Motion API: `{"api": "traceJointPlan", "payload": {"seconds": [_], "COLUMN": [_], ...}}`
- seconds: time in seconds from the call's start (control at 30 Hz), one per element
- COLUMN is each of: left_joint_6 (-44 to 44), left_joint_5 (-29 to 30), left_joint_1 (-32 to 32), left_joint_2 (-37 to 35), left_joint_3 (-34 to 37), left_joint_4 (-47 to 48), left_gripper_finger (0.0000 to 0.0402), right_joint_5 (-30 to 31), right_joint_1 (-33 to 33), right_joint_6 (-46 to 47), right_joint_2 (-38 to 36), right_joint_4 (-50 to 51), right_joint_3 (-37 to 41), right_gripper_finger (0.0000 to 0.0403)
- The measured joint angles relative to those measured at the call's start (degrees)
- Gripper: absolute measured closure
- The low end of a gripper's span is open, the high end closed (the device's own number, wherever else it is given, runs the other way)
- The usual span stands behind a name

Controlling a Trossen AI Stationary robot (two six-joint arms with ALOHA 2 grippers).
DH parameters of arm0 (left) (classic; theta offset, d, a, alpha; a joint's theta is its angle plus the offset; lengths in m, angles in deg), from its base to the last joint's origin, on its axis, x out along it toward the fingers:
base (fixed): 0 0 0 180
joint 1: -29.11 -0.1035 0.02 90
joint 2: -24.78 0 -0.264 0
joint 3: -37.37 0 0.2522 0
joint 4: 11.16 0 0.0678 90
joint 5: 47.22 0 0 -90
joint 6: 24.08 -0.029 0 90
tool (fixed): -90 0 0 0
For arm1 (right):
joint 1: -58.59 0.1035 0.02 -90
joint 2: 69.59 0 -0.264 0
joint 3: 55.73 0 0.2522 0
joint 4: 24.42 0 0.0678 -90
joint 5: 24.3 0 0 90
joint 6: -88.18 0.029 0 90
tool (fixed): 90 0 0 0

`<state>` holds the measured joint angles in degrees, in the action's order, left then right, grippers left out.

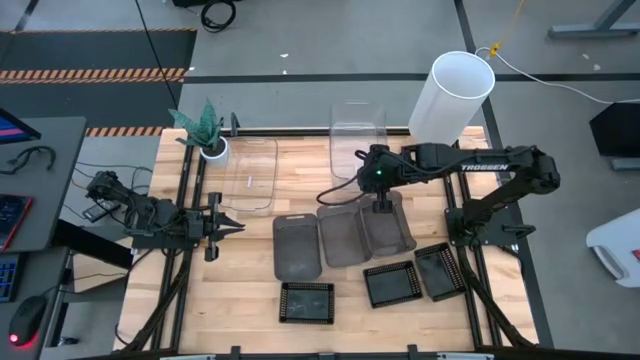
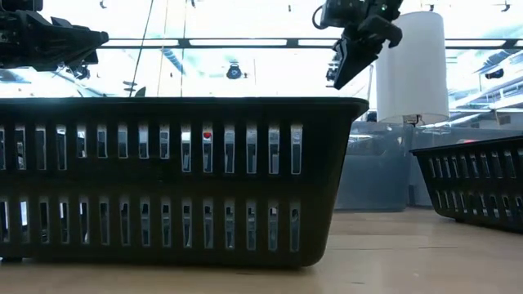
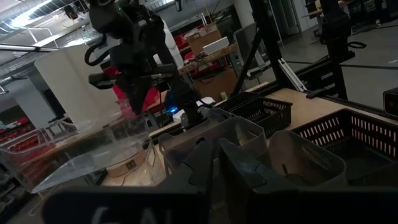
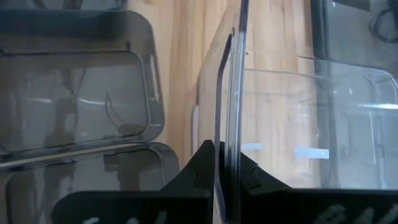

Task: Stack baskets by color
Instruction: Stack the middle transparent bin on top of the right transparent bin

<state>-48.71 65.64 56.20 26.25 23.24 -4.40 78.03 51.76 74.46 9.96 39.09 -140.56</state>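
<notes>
My right gripper (image 1: 364, 179) (image 2: 337, 80) is over the far middle of the table, shut on a clear basket (image 1: 358, 140). That basket reaches past the table's far rail. A second clear basket (image 1: 250, 175) lies on the far left. Three smoky grey baskets (image 1: 342, 238) sit side by side in the middle on their floors. Three black mesh baskets (image 1: 306, 302) (image 1: 390, 283) (image 1: 438, 270) stand near the front edge. My left gripper (image 1: 232, 226) (image 3: 221, 168) waits shut at the table's left, pointing level toward the right. My right gripper pinches the clear basket's near short wall (image 4: 229, 143), which stands edge-on between the two fingers, one finger on each face. The fingers slant down from the table's right and lie along the wall. The basket spreads toward the far edge.
A white cylindrical lamp (image 1: 452, 95) stands at the far right, close behind the held basket. A small potted plant (image 1: 205, 130) is at the far left corner. In the low view a black mesh basket (image 2: 180, 180) fills the foreground.
</notes>
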Motion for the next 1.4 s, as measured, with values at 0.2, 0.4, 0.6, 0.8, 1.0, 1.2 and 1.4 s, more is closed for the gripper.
{"api": "traceJointPlan", "payload": {"seconds": [0.2, 0.4, 0.6, 0.8, 1.0, 1.2, 1.4], "left_joint_6": [0.0, -0.01, 0.01, 0.01, 0.0, 0.01, 0.0], "left_joint_5": [-0.01, 0.01, 0.01, 0.01, 0.01, 0.01, 0.01], "left_joint_1": [-0.02, 0.0, -0.01, -0.01, 0.0, -0.01, -0.01], "left_joint_2": [0.02, 0.02, 0.0, 0.01, 0.0, 0.0, 0.01], "left_joint_3": [0.0, -0.01, -0.01, 0.0, 0.0, -0.01, -0.01], "left_joint_4": [0.02, 0.0, 0.0, 0.0, 0.0, 0.0, 0.01], "left_gripper_finger": [0.0376, 0.0371, 0.0369, 0.0376, 0.0371, 0.0368, 0.0375], "right_joint_5": [0.13, -0.36, -0.45, -0.46, -0.56, -0.56, -2.21], "right_joint_1": [-1.14, -2.23, -3.33, -3.89, -3.89, -3.89, -3.87], "right_joint_6": [0.0, -0.31, -0.42, -0.42, -0.42, -0.42, -0.39], "right_joint_2": [0.04, 0.05, 0.07, 0.07, 0.07, 0.09, 0.09], "right_joint_4": [0.01, 0.04, -0.11, -0.36, -0.39, -1.16, -2.39], "right_joint_3": [0.0, 0.0, 0.0, 0.0, 0.0, 0.0, 0.0], "right_gripper_finger": [0.0391, 0.039, 0.0385, 0.0372, 0.0366, 0.0366, 0.0366]}}
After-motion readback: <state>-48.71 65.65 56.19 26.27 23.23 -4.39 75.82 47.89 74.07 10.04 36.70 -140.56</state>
